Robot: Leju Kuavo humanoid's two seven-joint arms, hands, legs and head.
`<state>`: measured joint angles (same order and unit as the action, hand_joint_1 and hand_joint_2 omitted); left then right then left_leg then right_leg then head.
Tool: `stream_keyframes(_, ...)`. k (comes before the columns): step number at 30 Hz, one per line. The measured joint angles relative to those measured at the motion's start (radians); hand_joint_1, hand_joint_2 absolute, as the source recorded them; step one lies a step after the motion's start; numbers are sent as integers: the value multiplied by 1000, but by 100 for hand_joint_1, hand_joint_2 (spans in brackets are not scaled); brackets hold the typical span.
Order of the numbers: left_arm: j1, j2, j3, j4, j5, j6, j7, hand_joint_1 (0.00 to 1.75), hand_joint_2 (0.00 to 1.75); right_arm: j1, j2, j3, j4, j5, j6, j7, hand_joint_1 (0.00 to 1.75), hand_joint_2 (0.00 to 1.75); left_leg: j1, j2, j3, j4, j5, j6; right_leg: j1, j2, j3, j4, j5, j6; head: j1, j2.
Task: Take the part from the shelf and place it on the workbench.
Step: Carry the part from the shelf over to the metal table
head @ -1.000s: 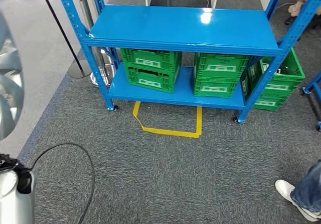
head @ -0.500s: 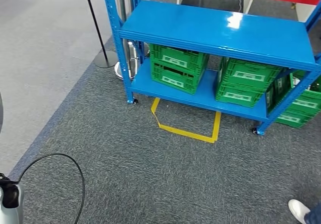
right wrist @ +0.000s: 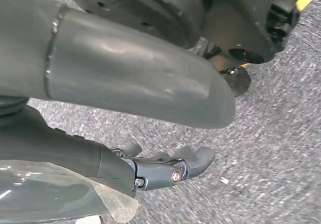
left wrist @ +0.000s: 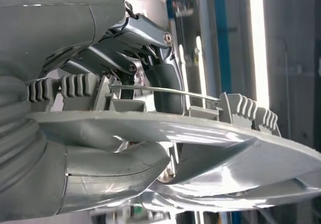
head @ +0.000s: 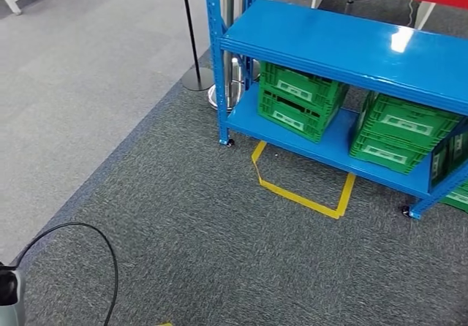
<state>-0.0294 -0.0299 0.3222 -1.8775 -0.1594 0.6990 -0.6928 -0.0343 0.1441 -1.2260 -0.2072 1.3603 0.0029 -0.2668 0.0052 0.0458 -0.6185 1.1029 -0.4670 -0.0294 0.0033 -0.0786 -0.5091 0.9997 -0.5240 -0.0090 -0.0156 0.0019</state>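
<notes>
In the left wrist view my left hand (left wrist: 95, 48) grips the part (left wrist: 212, 133), a shiny silver piece with curved blades and ribbed grey tabs. Its dark fingers (left wrist: 147, 38) lie over one side and the thick thumb (left wrist: 113, 169) under the other. The right wrist view has my right hand (right wrist: 132, 78) hanging over grey carpet, thumb and fingers (right wrist: 170, 169) apart with nothing between them. The blue shelf (head: 353, 41) stands at the upper right of the head view, and my left arm's end (head: 8, 297) pokes in at the lower left corner.
Two stacks of green crates (head: 297, 99) (head: 403, 132) sit on the shelf's bottom level. A yellow tape outline (head: 300, 194) marks the carpet in front. A stanchion post and base (head: 197, 77) stand left of the shelf. A black cable (head: 82, 231) loops by my left arm.
The camera has swung left: the shelf slid right in the picture, more pale floor shows at the left, and the person's shoe and the silver part left the head view.
</notes>
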Motion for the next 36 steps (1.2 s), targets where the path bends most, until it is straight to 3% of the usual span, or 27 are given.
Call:
stream_keyframes(2, 5, 2, 13, -5, 8, 0, 0, 175, 175, 0, -2, -6, -1, -4, -9, 9, 0, 0, -9, 33, 31, -70, 11, 15, 7, -21, -1, 2, -4, 7, 1, 0)
stream_keyframes(4, 17, 5, 29, -10, 17, 0, 0, 175, 175, -1, -7, -10, -4, -4, -14, 16, 0, 0, -11, 18, 27, -78, 10, 30, 11, -45, 0, 2, -6, 14, 1, 0)
stream_keyframes(5, 24, 6, 38, -12, 21, 1, 0, 175, 175, -2, -9, -12, -6, -4, -16, 18, 0, 0, -10, 6, 25, -81, 13, 37, 10, -43, -2, 5, -13, 19, 1, 0)
stream_keyframes(7, 32, 9, 52, -17, 26, 1, 0, 175, 175, -2, -14, -14, -8, -2, -20, 16, 0, 0, -5, -16, 23, -87, 19, 50, 6, 1, -24, 54, -51, 28, 5, 0)
stream_keyframes(9, 35, 9, 63, -20, 31, 1, 0, 175, 175, -1, -17, -17, -9, -2, -23, 11, 0, 0, -3, -39, 18, -88, 24, 58, 2, 57, -82, 178, -115, 33, 9, 0)
stream_keyframes(10, 37, 9, 68, -20, 33, 1, 0, 175, 175, 1, -19, -19, -9, -2, -24, 7, 0, 0, -3, -52, 15, -87, 25, 60, 1, 69, -114, 242, -138, 33, 10, 0)
stream_keyframes(11, 40, 9, 75, -20, 36, 1, 0, 175, 175, 2, -20, -20, -9, -1, -24, 2, 0, 0, -3, -66, 13, -87, 27, 62, 1, 74, -135, 282, -145, 33, 10, 0)
stream_keyframes(12, 42, 8, 82, -20, 37, 1, 0, 175, 175, 2, -21, -20, -9, 2, -25, -3, 0, 0, -3, -80, 12, -86, 28, 62, 1, 77, -139, 284, -131, 32, 10, 0)
stream_keyframes(14, 44, 8, 93, -21, 41, 1, 0, 175, 175, 1, -22, -20, -9, 9, -25, -14, 0, 0, -3, -107, 12, -84, 30, 60, 0, 94, -94, 181, -58, 27, 10, 0)
stream_keyframes(15, 44, 8, 98, -22, 42, 1, 0, 175, 175, 0, -23, -20, -9, 12, -24, -18, 0, 0, -3, -119, 11, -83, 31, 57, -2, 122, -64, 114, -27, 23, 9, 0)
stream_keyframes(16, 43, 8, 101, -23, 42, 1, 0, 175, 175, 0, -24, -19, -9, 13, -24, -22, 0, 0, -3, -132, 8, -80, 33, 53, -5, 149, -39, 56, -7, 21, 9, 0)
stream_keyframes(18, 41, 7, 106, -25, 42, 1, 0, 175, 175, 0, -26, -19, -9, 15, -23, -25, 0, 0, 1, -156, -3, -78, 41, 40, -7, 179, -17, 12, -1, 19, 8, 0)
stream_keyframes(20, 44, 8, 111, -28, 42, 1, 0, 175, 175, 1, -27, -19, -9, 15, -22, -25, 0, 0, 5, -177, -12, -78, 48, 26, -7, 156, -12, 4, 5, 14, 9, 0)
stream_keyframes(21, 45, 8, 114, -28, 42, 1, 0, 175, 175, 0, -27, -19, -10, 15, -22, -26, 0, 0, 4, -166, -17, -70, 43, 21, -8, 142, -10, 0, 9, 9, 7, 0)
stream_keyframes(22, 45, 9, 115, -29, 42, 1, 0, 175, 175, 0, -28, -19, -10, 15, -21, -26, 0, 0, 3, -144, -29, -45, 25, 16, -10, 126, -9, -5, 12, 5, 4, 0)
stream_keyframes(24, 41, 9, 115, -29, 42, 1, 0, 175, 175, 1, -29, -19, -10, 15, -21, -27, 0, 0, 3, -84, -74, 63, -39, 7, -9, 95, -8, -8, 14, -1, -1, 0)
stream_keyframes(26, 42, 9, 115, -29, 42, 1, 0, 175, 175, 2, -29, -19, -11, 16, -21, -27, 0, 0, 9, -60, -117, 177, -86, -2, -7, 63, -9, -7, 13, -2, -1, 0)
stream_keyframes(27, 43, 8, 115, -29, 41, 1, 0, 175, 175, 2, -29, -19, -11, 16, -21, -27, 0, 0, 12, -56, -120, 193, -85, -6, -7, 47, -9, -7, 13, -1, -1, 0)
stream_keyframes(28, 44, 8, 115, -29, 39, 1, 0, 175, 175, 1, -29, -19, -11, 17, -20, -25, 0, 0, 15, -52, -103, 168, -66, -8, -7, 33, -9, -7, 11, 0, -1, 0)
stream_keyframes(30, 42, 8, 115, -29, 33, 1, 0, 175, 175, 0, -29, -19, -11, 19, -16, -20, 0, 0, 14, -18, -29, 40, -12, -9, -6, 7, -5, -6, 7, 7, -2, 0)
stream_keyframes(32, 40, 6, 116, -29, 28, 0, 0, 175, 175, 0, -29, -19, -11, 19, -13, -11, 0, 0, 8, 14, 20, -58, 13, 3, 0, -15, -2, -4, 1, 17, -1, 0)
stream_keyframes(33, 41, 5, 117, -29, 26, 0, 0, 175, 175, 0, -29, -19, -11, 20, -13, -6, 0, 0, 4, 18, 24, -71, 10, 11, 3, -25, -1, -4, -1, 22, 0, 0)
stream_keyframes(35, 44, 3, 121, -30, 23, 0, 0, 175, 175, -2, -29, -19, -11, 22, -11, 3, 0, 0, 3, -4, 19, -74, 13, 28, 4, -41, 0, -5, -5, 32, 0, 0)
stream_keyframes(36, 45, 2, 124, -31, 23, 0, 0, 175, 175, -4, -29, -19, -11, 22, -11, 6, 0, 0, 4, -14, 18, -76, 15, 35, 2, -32, -3, 2, -14, 37, 1, 0)
